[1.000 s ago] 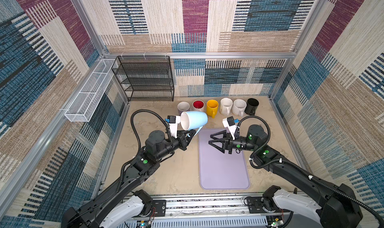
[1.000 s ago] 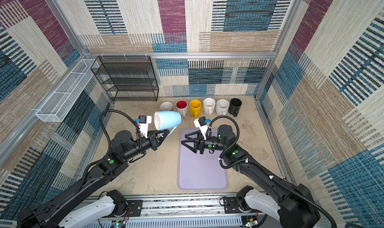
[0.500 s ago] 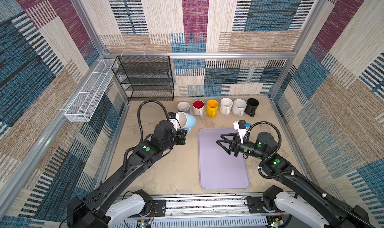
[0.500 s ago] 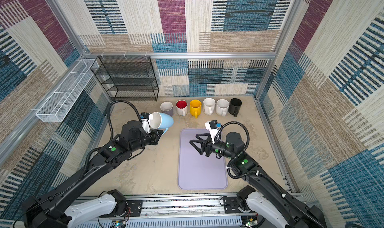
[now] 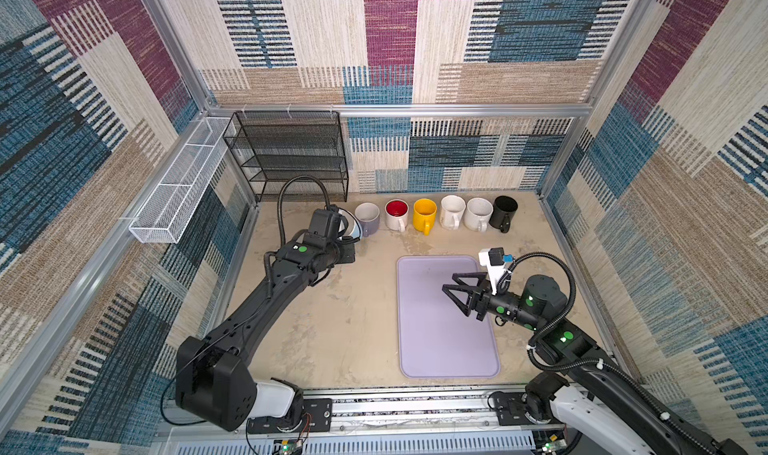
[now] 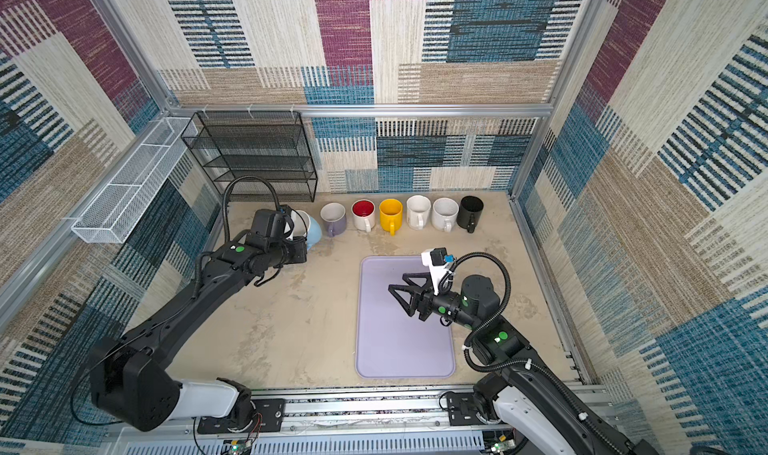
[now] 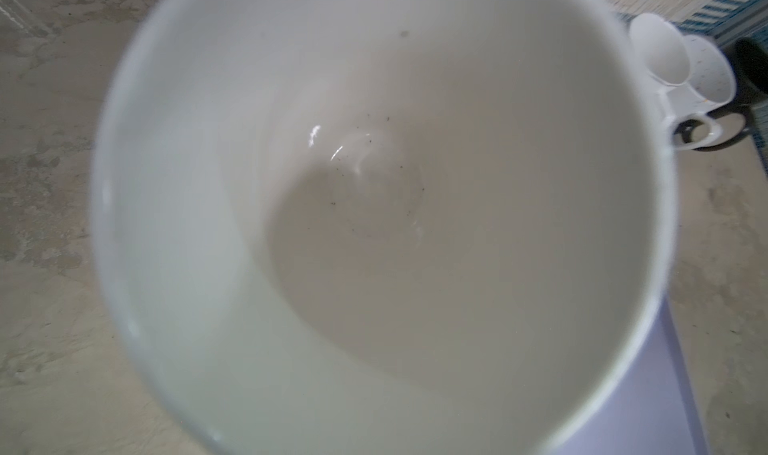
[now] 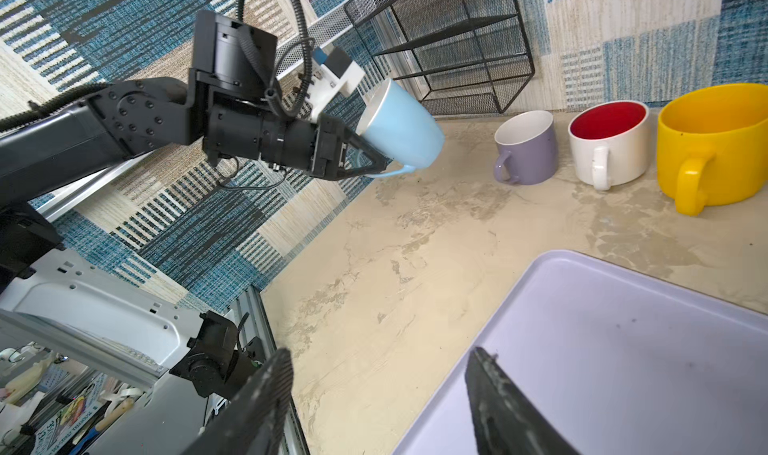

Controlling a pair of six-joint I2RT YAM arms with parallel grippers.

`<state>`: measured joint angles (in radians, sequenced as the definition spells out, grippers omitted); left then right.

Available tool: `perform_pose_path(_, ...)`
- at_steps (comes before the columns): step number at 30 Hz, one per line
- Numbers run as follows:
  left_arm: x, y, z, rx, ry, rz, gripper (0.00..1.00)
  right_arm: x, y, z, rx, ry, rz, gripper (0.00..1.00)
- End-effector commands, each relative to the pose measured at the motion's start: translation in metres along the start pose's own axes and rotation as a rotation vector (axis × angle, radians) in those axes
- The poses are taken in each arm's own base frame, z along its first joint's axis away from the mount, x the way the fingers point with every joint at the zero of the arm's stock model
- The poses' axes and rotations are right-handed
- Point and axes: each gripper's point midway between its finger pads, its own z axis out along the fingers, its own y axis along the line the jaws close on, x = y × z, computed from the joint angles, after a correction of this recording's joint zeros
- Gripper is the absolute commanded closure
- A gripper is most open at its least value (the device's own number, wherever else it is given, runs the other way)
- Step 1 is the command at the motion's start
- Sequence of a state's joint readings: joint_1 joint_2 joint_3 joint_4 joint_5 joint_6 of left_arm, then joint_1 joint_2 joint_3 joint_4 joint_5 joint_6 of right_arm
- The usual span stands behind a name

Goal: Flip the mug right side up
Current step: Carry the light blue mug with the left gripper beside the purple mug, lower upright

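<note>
The mug (image 8: 401, 127) is light blue outside and white inside. My left gripper (image 8: 380, 162) is shut on its handle and holds it tilted above the table, rim up towards the wrist, base towards the lilac mug. In both top views it (image 5: 352, 227) (image 6: 311, 227) hangs at the left end of the mug row, partly hidden by the wrist. Its white inside (image 7: 374, 224) fills the left wrist view. My right gripper (image 5: 449, 281) (image 6: 397, 281) (image 8: 380, 353) is open and empty over the lilac tray (image 5: 444, 349).
Upright along the back wall stand a lilac mug (image 5: 368, 216), a red-lined white mug (image 5: 395, 214), a yellow mug (image 5: 424, 215), two white mugs (image 5: 452, 210) and a black mug (image 5: 504, 211). A black wire rack (image 5: 291, 154) fills the back left corner. A white wire basket (image 5: 178, 191) hangs on the left wall.
My left arm has carried the mug back and left, from beside the tray to the left end of the row, and turned it. My right gripper has drawn back and opened wider.
</note>
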<state>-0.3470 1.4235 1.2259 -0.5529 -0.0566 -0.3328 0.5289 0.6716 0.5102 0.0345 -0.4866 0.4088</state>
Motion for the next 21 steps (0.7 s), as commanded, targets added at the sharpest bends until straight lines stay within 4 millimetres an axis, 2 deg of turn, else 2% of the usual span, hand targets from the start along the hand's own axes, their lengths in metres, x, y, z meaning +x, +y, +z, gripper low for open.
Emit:
perform_pose_path(1,-0.015,0.011,0.011,-0.036,-0.002,0.044,1.0,0.0,-0.004,-0.004,0.035,-0.006,-0.01,0.3)
perform_pose_path(12,-0.042,0.039,0.063,-0.137,0.106,0.066,1.0,-0.001,0.0,-0.02,0.055,-0.032,-0.037,0.3)
perform_pose_path(18,-0.051,0.062,0.092,-0.194,0.212,0.088,1.0,0.005,-0.003,-0.024,0.074,-0.02,-0.037,0.3)
perform_pose_path(21,-0.056,0.064,0.104,-0.197,0.23,0.103,1.0,0.006,-0.003,-0.025,0.074,-0.024,-0.037,0.3)
